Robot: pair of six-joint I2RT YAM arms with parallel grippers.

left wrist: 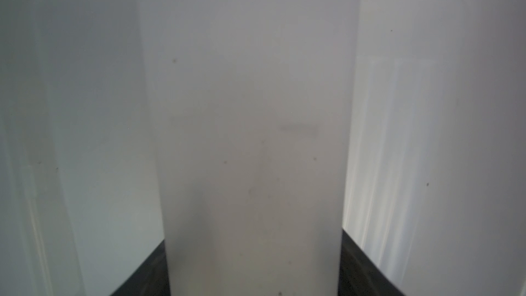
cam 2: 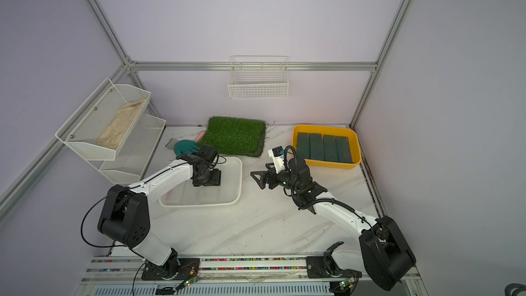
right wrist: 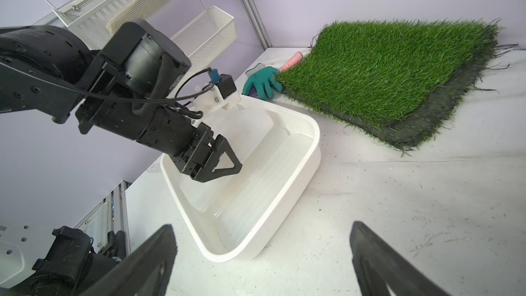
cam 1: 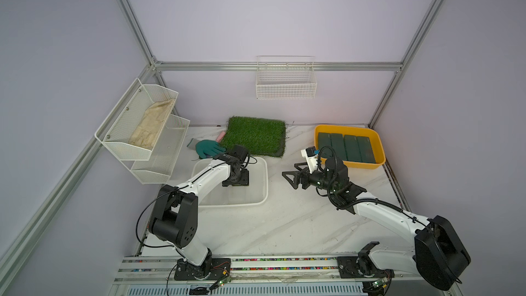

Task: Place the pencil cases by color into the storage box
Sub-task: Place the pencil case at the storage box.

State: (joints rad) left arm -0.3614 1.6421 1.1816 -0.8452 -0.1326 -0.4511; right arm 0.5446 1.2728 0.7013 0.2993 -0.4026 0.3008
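Observation:
My left gripper [cam 1: 235,185] [cam 2: 207,185] reaches down into the white storage box [cam 1: 264,179] [cam 2: 240,177] [right wrist: 302,166]. In the left wrist view a frosted white pencil case [left wrist: 253,123] fills the gap between the black fingers [left wrist: 364,269], touching both, so the gripper is shut on it. More frosted cases [right wrist: 250,195] lie in the box beside it. Several dark green pencil cases [cam 1: 345,148] [cam 2: 323,148] lie side by side in the yellow tray [cam 1: 380,149] [cam 2: 357,149]. My right gripper [cam 1: 291,173] [cam 2: 260,173] [right wrist: 262,252] hovers open and empty over the table between box and tray.
A green grass mat [cam 1: 256,135] lies behind the box, with a teal glove [cam 1: 206,148] and a pink object [cam 1: 220,136] at its left. A white mesh shelf [cam 1: 142,132] hangs on the left wall and a wire basket [cam 1: 286,84] on the back wall.

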